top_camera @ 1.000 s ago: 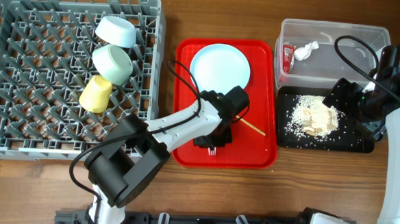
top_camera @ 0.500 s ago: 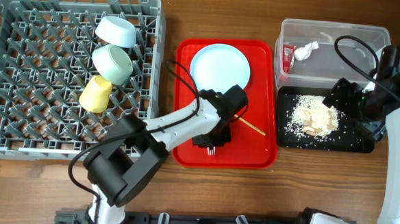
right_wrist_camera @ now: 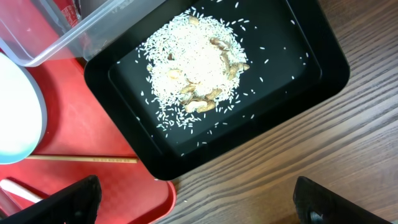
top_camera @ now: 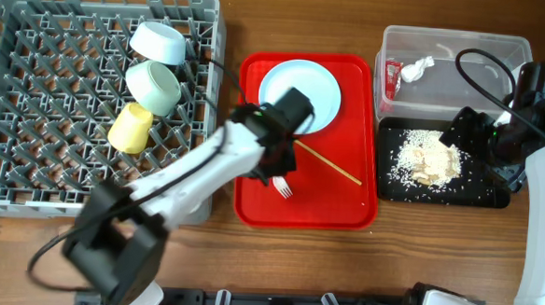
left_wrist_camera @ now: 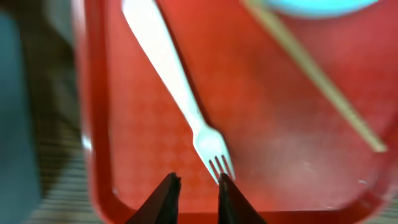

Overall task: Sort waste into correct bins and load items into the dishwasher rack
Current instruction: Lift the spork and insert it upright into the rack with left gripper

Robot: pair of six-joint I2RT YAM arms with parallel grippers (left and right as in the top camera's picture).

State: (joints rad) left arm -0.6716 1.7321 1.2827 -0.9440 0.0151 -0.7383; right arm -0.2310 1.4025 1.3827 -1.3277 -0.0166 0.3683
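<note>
The white fork point(top_camera: 283, 185) lies on the red tray point(top_camera: 344, 208), and a chopstick point(top_camera: 330, 164) lies beside it. The light-blue plate point(top_camera: 304, 89) sits at the tray's far end. My left gripper point(top_camera: 274, 160) hovers over the tray. In the left wrist view its jaws point(left_wrist_camera: 196, 180) are almost closed and empty, with the fork point(left_wrist_camera: 186, 99) tines just beside the right fingertip. My right gripper point(top_camera: 470, 133) is open and empty by the black tray point(top_camera: 494, 197), which holds rice scraps point(top_camera: 426, 161). It shows wide open in the right wrist view point(right_wrist_camera: 193, 199).
The grey rack point(top_camera: 33, 93) at left holds a white bowl point(top_camera: 159, 42), a pale green bowl point(top_camera: 154, 86) and a yellow-green cup point(top_camera: 130, 128). The clear tub point(top_camera: 465, 46) holds a red wrapper point(top_camera: 391, 77) and a white napkin point(top_camera: 415, 68).
My left gripper has lifted off the tray and moved toward the plate. The fork is uncovered and lies slightly shifted on the tray. The right arm has not moved.
</note>
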